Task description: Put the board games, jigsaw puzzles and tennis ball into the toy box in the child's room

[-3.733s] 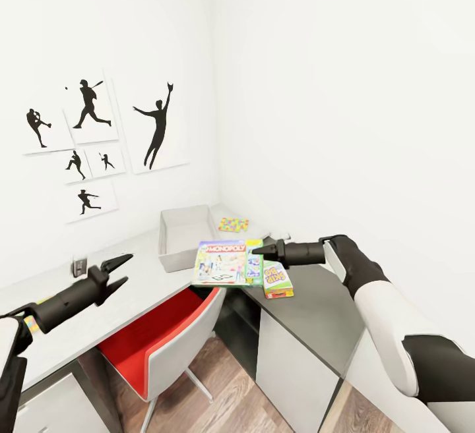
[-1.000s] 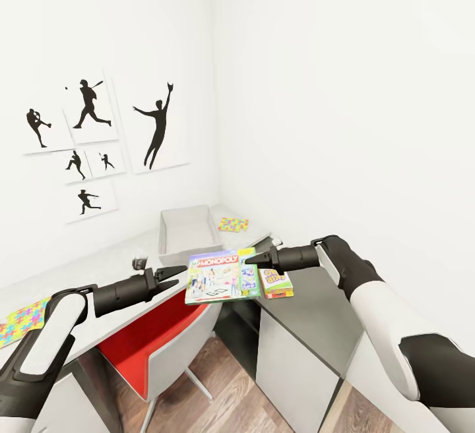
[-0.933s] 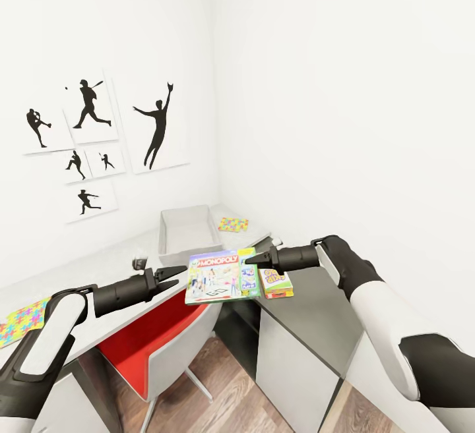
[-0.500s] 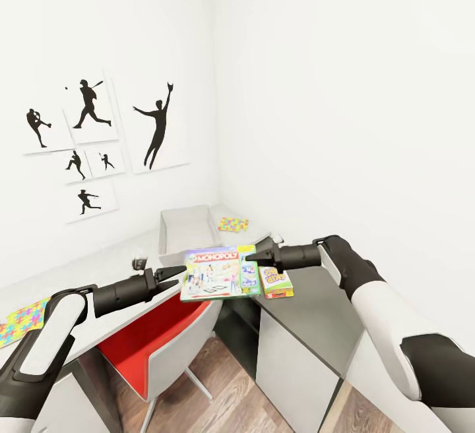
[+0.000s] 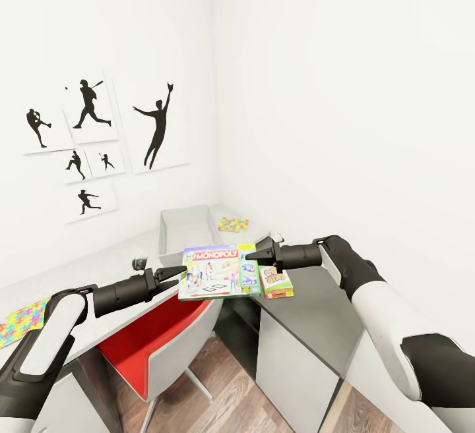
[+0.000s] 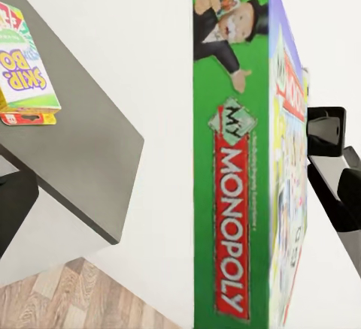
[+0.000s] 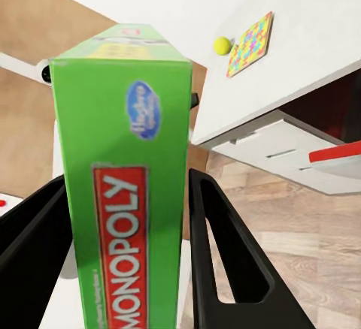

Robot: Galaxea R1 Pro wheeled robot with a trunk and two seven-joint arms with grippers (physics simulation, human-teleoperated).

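1. Pinching the green edge of the Monopoly box [image 5: 214, 272], the right pincer [image 5: 254, 260] holds it flat in the air over the chair [image 5: 165, 347], in front of the toy box [image 5: 185, 232]; in the right wrist view the two black fingers [image 7: 226, 261] sit on either side of the box [image 7: 124, 194].
2. The left pincer [image 5: 177, 275] points at the box's near edge with its tips just beside it; I cannot tell whether they are spread or pressed together, nor whether they touch.
3. In the left wrist view the box [image 6: 241, 171] shows edge-on, with the right pincer [image 6: 331, 164] behind it.
4. The Skip-Bo box [image 5: 276, 283] lies on the dark cabinet [image 5: 310, 314], just beside the held box.
5. The toy box sits on the counter [image 5: 125, 268] near the corner.
6. One puzzle [image 5: 233, 225] lies on the counter past the toy box; another puzzle [image 5: 20, 321] lies at the counter's left end.
7. The right wrist view shows the ball [image 7: 221, 44] on the counter, just beside a puzzle [image 7: 250, 43].
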